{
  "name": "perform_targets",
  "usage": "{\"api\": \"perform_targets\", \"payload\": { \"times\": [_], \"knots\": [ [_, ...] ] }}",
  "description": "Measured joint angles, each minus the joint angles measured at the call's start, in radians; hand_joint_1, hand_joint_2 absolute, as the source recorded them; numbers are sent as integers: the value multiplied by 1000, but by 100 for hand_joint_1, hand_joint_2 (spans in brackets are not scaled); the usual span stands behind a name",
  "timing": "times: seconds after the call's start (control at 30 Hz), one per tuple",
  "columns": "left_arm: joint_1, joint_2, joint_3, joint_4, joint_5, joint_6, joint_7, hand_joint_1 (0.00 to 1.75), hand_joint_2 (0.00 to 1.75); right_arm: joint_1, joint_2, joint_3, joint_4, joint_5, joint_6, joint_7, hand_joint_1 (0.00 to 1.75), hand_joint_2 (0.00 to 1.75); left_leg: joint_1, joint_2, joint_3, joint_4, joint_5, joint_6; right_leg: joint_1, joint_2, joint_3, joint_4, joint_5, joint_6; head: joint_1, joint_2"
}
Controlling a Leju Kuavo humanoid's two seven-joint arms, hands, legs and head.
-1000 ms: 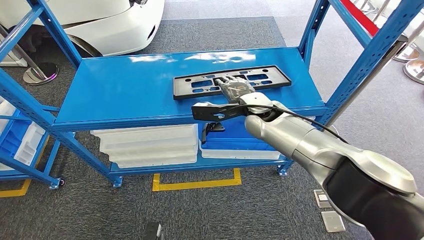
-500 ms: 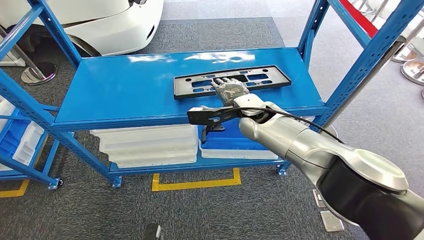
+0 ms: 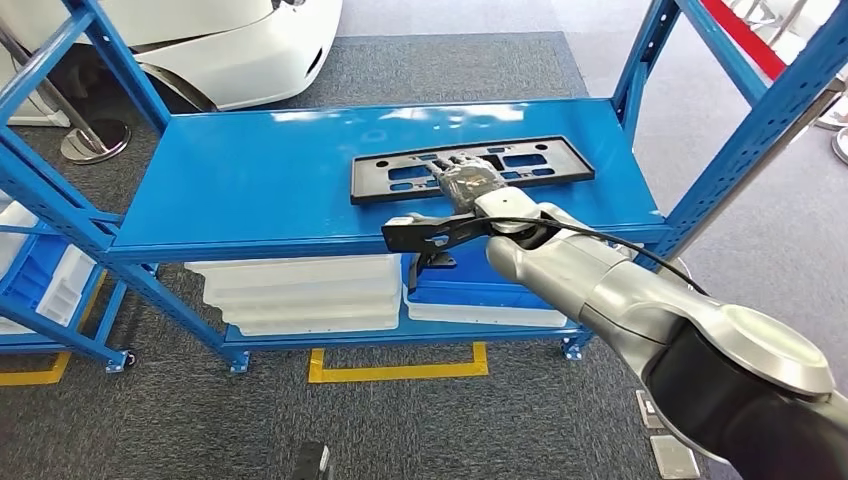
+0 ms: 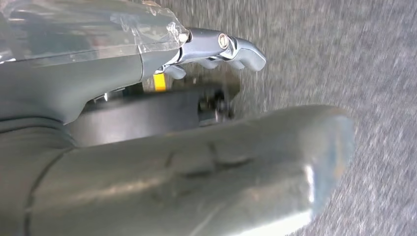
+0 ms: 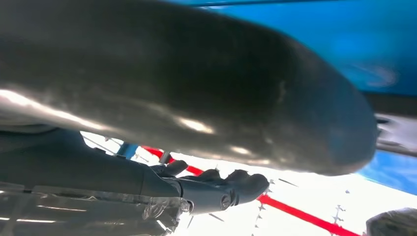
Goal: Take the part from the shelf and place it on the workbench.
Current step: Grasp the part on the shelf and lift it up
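We see our right robot hand point(image 3: 466, 180) hovering, fingers spread and holding nothing, above the middle of the part point(image 3: 470, 167), whose long axis runs crosswise along the shelf point(image 3: 250, 180).

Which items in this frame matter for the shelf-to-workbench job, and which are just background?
Belongs to the job:
- black flat part on the shelf's top deck
- right hand, over the middle of the part
- blue shelf

Just lying about:
- white trays on the lower level
- blue bin beside them
- white car behind the shelf
- yellow floor marking
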Motion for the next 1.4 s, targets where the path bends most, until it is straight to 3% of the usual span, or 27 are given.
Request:
{"api": "perform_targets", "payload": {
  "times": [0.07, 0.13, 0.17, 0.23, 0.27, 0.3, 0.33, 0.4, 0.47, 0.57, 0.63, 0.73, 0.77, 0.8, 0.83, 0.9, 0.97, 1.07, 1.13, 1.23, 1.27, 1.3, 1.33, 1.4],
  "knots": [
    [0, 0, 0, 0, 0, -1, 0, 0, 0, -1, 0, 2, 2, 3, 0, 1, 0, 0, 4, 2, 6, 2, -10, -12, 3, 6, 8, -4, -13, -17, -8, 0],
    [0, 0, 0, 0, 0, -1, 0, 0, 0, -6, 2, 2, 3, 5, 0, 1, 0, 0, 6, -5, -14, 64, -39, -20, 2, 10, 23, -8, -23, -33, -17, 0],
    [0, 0, 0, 0, 0, -1, 0, 0, 0, -7, 4, 2, 3, 5, 0, 1, 0, 0, 7, -10, -46, 126, -60, -20, 3, 11, 30, -8, -28, -40, -24, 0],
    [1, 0, 0, 1, 1, 0, 2, 0, 0, -5, 8, 3, 3, 6, 2, 1, 0, 0, 6, -15, -142, 270, -95, -18, 8, 15, 43, -9, -40, -47, -39, 0],
    [2, 0, 0, 2, 2, 0, 2, 0, 0, -3, 9, 4, 3, 6, 4, 1, 0, 0, 4, -17, -181, 310, -91, -16, 11, 18, 50, -8, -47, -48, -43, 0],
    [2, 0, 0, 3, 3, 1, 2, 0, 0, -2, 11, 4, 4, 7, 6, 1, 0, 0, 2, -17, -202, 312, -65, -11, 14, 21, 59, -8, -53, -48, -47, 0],
    [2, 0, 0, 3, 3, 1, 2, 0, 0, -2, 12, 4, 4, 7, 7, 1, 0, 0, -1, -18, -202, 270, -19, -5, 15, 24, 69, -8, -60, -48, -49, 0],
    [3, 0, 0, 5, 3, 1, 1, 0, 0, -3, 16, 4, 5, 9, 8, 1, 0, 0, -10, -24, -170, 137, 80, 10, 17, 28, 87, -9, -74, -45, -54, 0],
    [3, 0, 1, 6, 4, 1, 0, 0, 0, -2, 17, 5, 6, 10, 9, 0, 0, 0, -19, -29, -143, 45, 114, 21, 16, 32, 94, -14, -83, -37, -59, 0],
    [4, 0, 1, 8, 7, 1, -1, 0, 0, -1, 18, 5, 7, 10, 9, 0, 0, 0, -18, -28, -123, 10, 104, 34, 13, 31, 95, -6, -77, -19, -58, 0],
    [5, 0, 2, 8, 8, 1, -2, 0, 0, -4, 18, 5, 8, 11, 9, 0, 0, 0, -14, -29, -100, -2, 104, 42, 12, 26, 76, 42, -97, -13, -49, 0],
    [6, 0, 3, 8, 8, 1, -2, 0, 0, -3, 18, 6, 9, 11, 9, -1, 0, 0, -13, -27, -81, -5, 93, 49, 9, 21, -28, 213, -157, -6, -35, 0],
    [6, 0, 3, 9, 8, 1, -2, 0, 0, 0, 18, 7, 10, 11, 9, -1, 0, 0, -13, -28, -76, -4, 88, 49, 7, 20, -61, 248, -160, -3, -31, 0],
    [6, 0, 3, 9, 8, 1, -2, 0, 0, 2, 18, 7, 12, 11, 9, -2, 0, 0, -13, -28, -71, -3, 82, 48, 5, 19, -77, 247, -142, 1, -26, 0],
    [6, 0, 3, 9, 8, 1, -2, 0, 0, 3, 18, 8, 13, 11, 9, -2, 0, 0, -13, -29, -63, -2, 75, 46, 4, 18, -74, 209, -105, 3, -20, 0],
    [6, 0, 3, 9, 8, 1, -2, 0, 0, 2, 17, 8, 15, 11, 8, -3, 0, 0, -13, -30, -46, 1, 59, 39, 4, 13, -33, 74, -17, 2, -10, 0],
    [5, 0, 4, 10, 9, 1, -2, 0, 0, 1, 18, 8, 17, 11, 7, -6, 0, 0, -13, -27, -38, 2, 45, 28, 10, 9, -4, -12, 9, -8, -5, 0],
    [5, -1, 4, 10, 11, 1, -2, 0, 0, 2, 20, 8, 20, 13, 6, -13, 0, 0, -13, -23, -34, 14, 35, 9, 15, 9, 5, -24, 5, -29, -12, 0],
    [4, -1, 4, 11, 11, 1, -2, 0, 0, -1, 21, 8, 23, 14, 5, -15, 0, 0, -10, -24, -47, 59, 14, -1, 13, 10, 17, -29, 2, -40, -17, 0],
    [4, -1, 4, 11, 10, 1, -2, 0, 0, -1, 25, 8, 26, 14, 3, -17, 0, 0, -5, -24, -145, 238, -62, -11, 13, 12, 27, -30, -5, -50, -36, 0],
    [4, -1, 4, 12, 9, 1, -2, 0, 0, 0, 25, 9, 27, 14, 3, -17, 0, 0, -3, -24, -178, 283, -75, -13, 14, 13, 29, -29, -8, -51, -40, 0],
    [4, -1, 4, 12, 8, 1, -2, 0, 0, 1, 25, 9, 29, 14, 3, -17, 0, 0, -2, -24, -197, 297, -71, -14, 14, 14, 31, -28, -11, -51, -43, 0],
    [4, -1, 4, 12, 7, 2, -1, 0, 0, 2, 25, 9, 31, 14, 3, -18, 0, 0, -1, -24, -197, 274, -46, -14, 14, 15, 34, -27, -13, -49, -46, 0],
    [4, -1, 4, 12, 4, 4, -4, 0, 0, 3, 25, 9, 33, 14, 3, -18, 0, 0, 2, -25, -156, 146, 38, -13, 13, 18, 41, -23, -20, -45, -52, 0]
  ]
}}
